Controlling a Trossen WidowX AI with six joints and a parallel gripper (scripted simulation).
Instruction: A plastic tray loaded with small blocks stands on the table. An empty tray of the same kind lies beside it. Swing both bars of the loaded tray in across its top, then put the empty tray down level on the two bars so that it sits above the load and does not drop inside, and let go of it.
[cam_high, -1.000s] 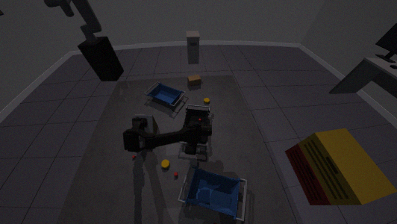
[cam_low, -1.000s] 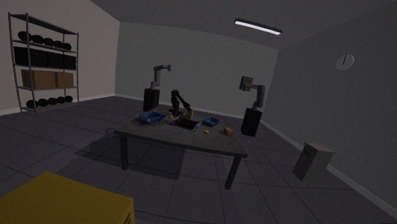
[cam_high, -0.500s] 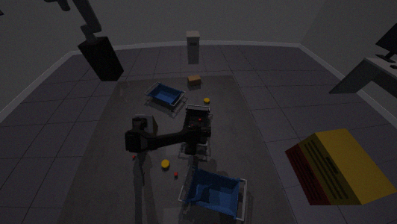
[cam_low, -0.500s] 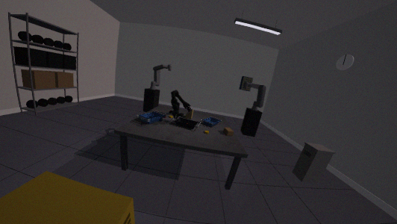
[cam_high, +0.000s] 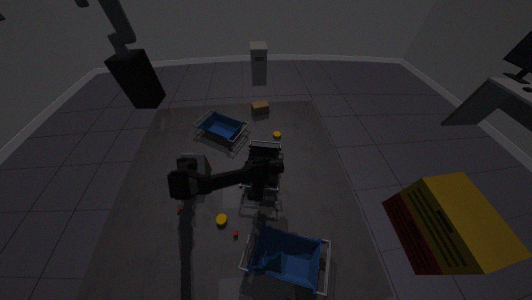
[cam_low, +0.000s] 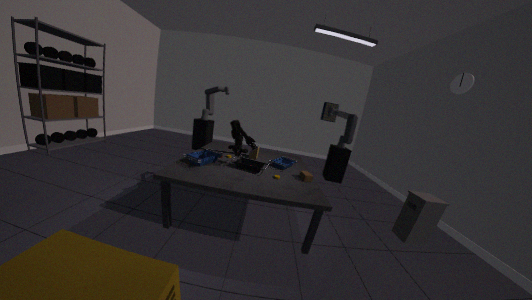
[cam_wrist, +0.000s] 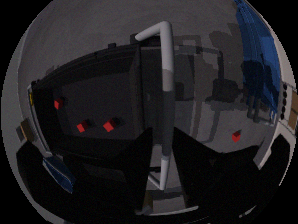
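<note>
A black tray (cam_high: 265, 150) (cam_low: 250, 166) (cam_wrist: 135, 92) stands mid-table with red blocks (cam_wrist: 109, 125) on its floor. Its near wire bar (cam_high: 270, 189) (cam_wrist: 168, 85) shows just outside the end wall in the wrist view; its height is hard to judge. The other bar (cam_high: 266, 142) is at the far end. My gripper (cam_high: 257, 198) (cam_wrist: 161, 131) is slightly open over the near end, with the near bar running between its fingertips and a gap beside it. A blue tray with wire bars (cam_high: 287, 260) (cam_low: 201, 157) (cam_wrist: 260, 60) and a second blue tray (cam_high: 222, 126) (cam_low: 283, 162) look empty.
Yellow discs (cam_high: 221, 220) (cam_high: 277, 134) and small red blocks (cam_high: 235, 233) (cam_wrist: 236, 136) lie on the table. A brown box (cam_high: 260, 106) (cam_low: 306, 176) stands at the far end. A pale box (cam_high: 197, 161) stands beside my arm.
</note>
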